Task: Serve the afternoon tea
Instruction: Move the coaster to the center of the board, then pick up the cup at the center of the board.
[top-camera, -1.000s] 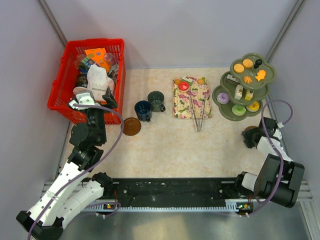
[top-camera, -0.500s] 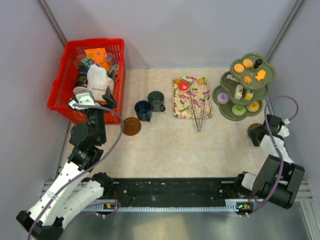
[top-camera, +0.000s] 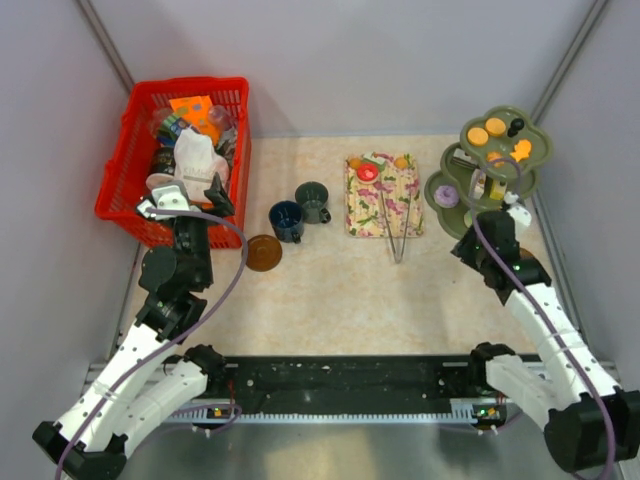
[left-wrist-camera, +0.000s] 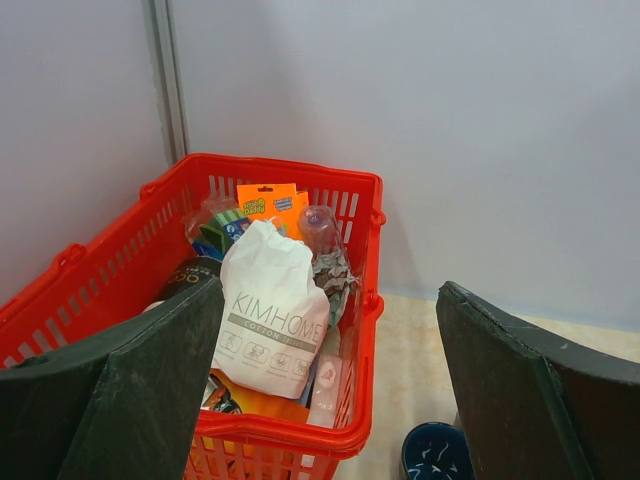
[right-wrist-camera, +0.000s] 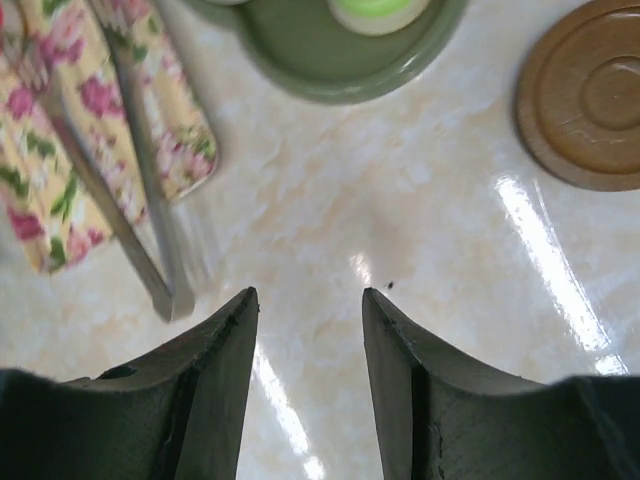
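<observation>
Well above the surface (right-wrist-camera: 400, 200), the right end effector (right-wrist-camera: 307, 295) points down w/ its two dark fingers (right-wrist-camera: 215, 380) roughly half apart. It holds nothing; only bare cream surface shows btwn them. Just left of it lies the joined end of the metal tongs (right-wrist-camera: 170, 298), whose arms rest on a floral mat (right-wrist-camera: 180, 120). Ahead is the olive-green stand (right-wrist-camera: 330, 60), its bottom tier carrying a lime-green doughnut (right-wrist-camera: 375, 8). To the right, a brown saucer (right-wrist-camera: 585, 95) lies flat on the surface, near the stand but apart from it.

Seen from overhead, the stand's top tier holds orange pastries (top-camera: 479, 135) and a dark pastry (top-camera: 515, 127). A purple doughnut (top-camera: 447, 196) sits on the bottom tier. More small pastries, incl. a red doughnut (top-camera: 367, 172), lie at the mat's far end.

Left of the mat stand two mugs close together; can't tell if they touch. The dark-green mug (top-camera: 312, 201) is farther back and the navy mug (top-camera: 286, 220) nearer, w/ a second saucer (top-camera: 264, 252) just beside the navy one.

At far left, the left end effector (left-wrist-camera: 330, 288) hovers over the near edge of a red basket (left-wrist-camera: 370, 260), fingers spread wide, gripping nothing. The basket holds mixed items, incl. a white cloth bag (left-wrist-camera: 270, 310) printed KIMHOME.
</observation>
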